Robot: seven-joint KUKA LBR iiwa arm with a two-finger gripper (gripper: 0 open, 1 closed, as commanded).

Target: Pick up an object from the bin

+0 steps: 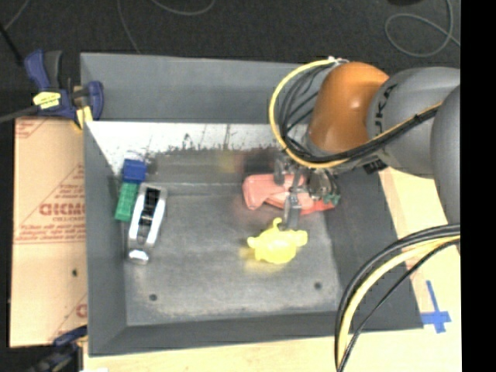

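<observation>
Grey metal bin (201, 277): fingers (293, 211), gap impossible to tell, over lumpy yellow toy (275, 246).

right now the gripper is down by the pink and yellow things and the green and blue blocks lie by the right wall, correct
Wrong wall: the camera view shows the green block and blue block by the left wall. The gripper is down by the pink thing and yellow thing.

text check | grey arm (418, 107): dark letters just beside the orange cover (345, 107), reads like "KU", rest hidden | that's all I can read tbh
</observation>
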